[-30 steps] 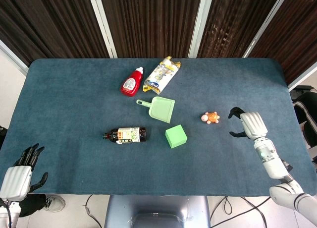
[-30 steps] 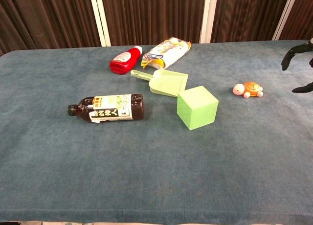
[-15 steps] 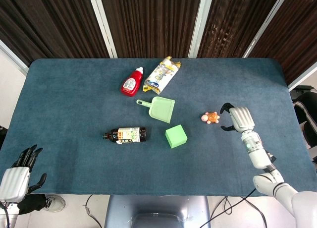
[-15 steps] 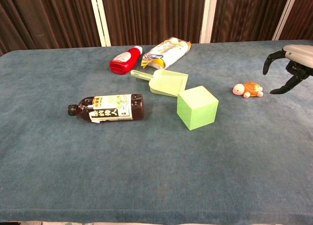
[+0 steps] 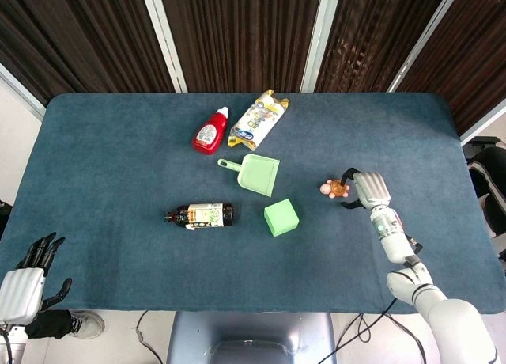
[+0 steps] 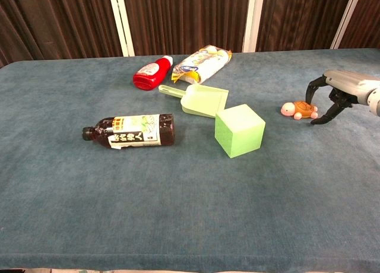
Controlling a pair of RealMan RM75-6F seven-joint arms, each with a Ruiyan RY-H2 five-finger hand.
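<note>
Right robot hand (image 6: 330, 95) now closer, beside toy turtle (image 6: 299, 110)

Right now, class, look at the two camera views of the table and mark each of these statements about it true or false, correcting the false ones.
1. The dark bottle stands upright. False: it lies on its side.
2. The right robot hand is next to the toy turtle, fingers apart around its end. True.
3. The green cube sits inside the green dustpan. False: it rests on the table beside the dustpan.
4. The red bottle lies next to the snack bag. True.
5. The left robot hand holds the red bottle. False: it is empty, at the near left table edge.
</note>
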